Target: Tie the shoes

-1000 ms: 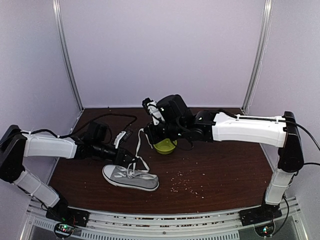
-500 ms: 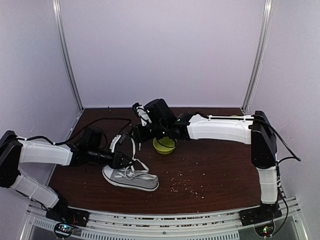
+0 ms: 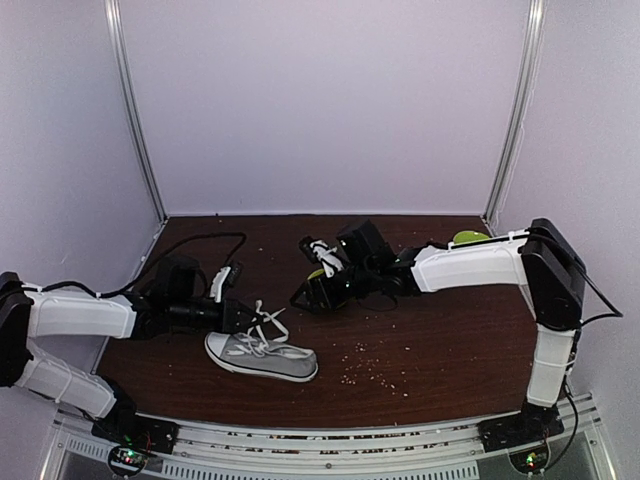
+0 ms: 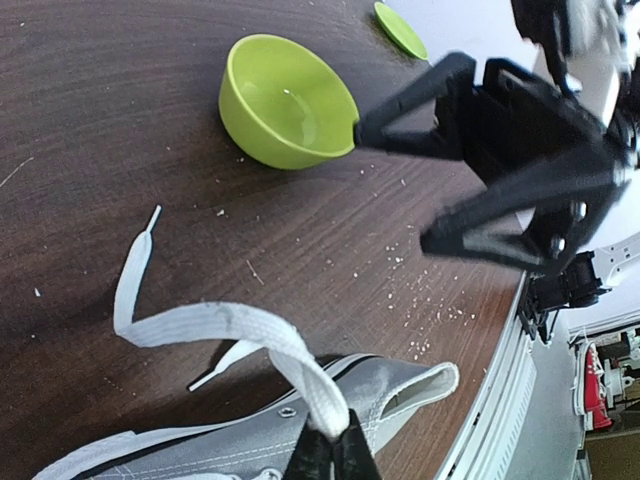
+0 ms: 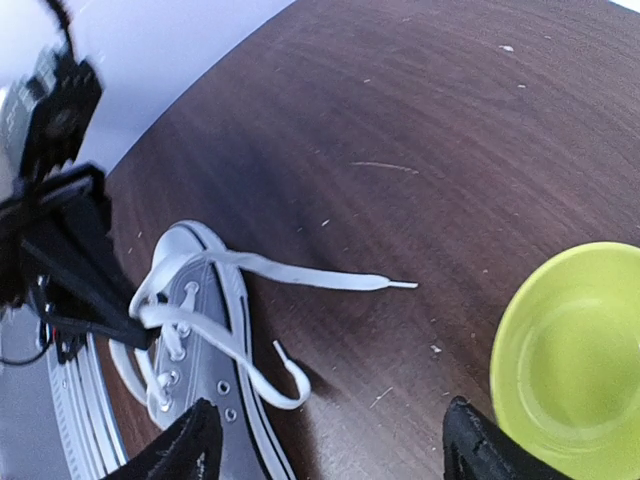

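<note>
Canvas sneaker (image 3: 262,356) judged light, soft. White lace (image 4: 230,325) limp, flat; pinch near tip. Left end effector (image 4: 330,455) clenched on lace just above sneaker. Right end effector (image 5: 330,420) released, empty.

Lab test cell: bare lilac walls (image 3: 320,100), aluminium posts (image 3: 136,110), wooden table (image 3: 450,340).

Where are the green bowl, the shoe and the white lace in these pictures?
green bowl (image 4: 292,100), left wrist view, inner wall.
shoe (image 3: 285,363), top view, grey side.
white lace (image 4: 210,318), left wrist view, flat middle stretch.
</note>
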Controlling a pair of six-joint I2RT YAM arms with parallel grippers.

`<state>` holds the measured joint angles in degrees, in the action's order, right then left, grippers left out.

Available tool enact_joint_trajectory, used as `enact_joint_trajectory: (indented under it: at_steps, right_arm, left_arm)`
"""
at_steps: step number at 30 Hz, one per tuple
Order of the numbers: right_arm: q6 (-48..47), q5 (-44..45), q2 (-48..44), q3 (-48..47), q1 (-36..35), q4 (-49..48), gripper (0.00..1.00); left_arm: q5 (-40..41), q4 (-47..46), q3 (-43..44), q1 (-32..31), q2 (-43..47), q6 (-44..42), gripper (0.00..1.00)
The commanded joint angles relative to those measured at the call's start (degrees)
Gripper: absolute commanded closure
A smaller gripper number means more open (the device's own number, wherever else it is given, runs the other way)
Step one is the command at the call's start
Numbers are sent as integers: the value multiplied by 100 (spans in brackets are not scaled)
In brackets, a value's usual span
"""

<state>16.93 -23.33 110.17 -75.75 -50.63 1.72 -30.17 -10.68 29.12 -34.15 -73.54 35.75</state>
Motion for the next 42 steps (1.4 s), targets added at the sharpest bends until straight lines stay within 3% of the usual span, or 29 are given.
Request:
enact_joint_trajectory:
  at_steps: [1, 4, 19, 27, 36, 42]
  right_arm:
    - [-295, -974, -29, 173, -90, -472, 30]
    - [-426, -1101, 206, -10, -141, -394, 38]
    - [-682, -1658, 1478, -1176, -286, 45, 52]
    - [-646, -1763, 1314, -1112, -254, -38, 100]
    - [-731, -1264, -20, -417, -321, 456, 100]
    - [-407, -1058, -74, -325, -840, -39, 100]
  left_arm:
    - [95, -240, -72, -8, 120, 109, 100]
    - [90, -251, -82, -11, 120, 127, 100]
    - [128, -177, -100, -10, 163, 123, 100]
    - [237, -132, -130, -6, 208, 125, 100]
    - [443, 57, -84, -4, 208, 125, 100]
    - [504, 114, -32, -8, 191, 281, 100]
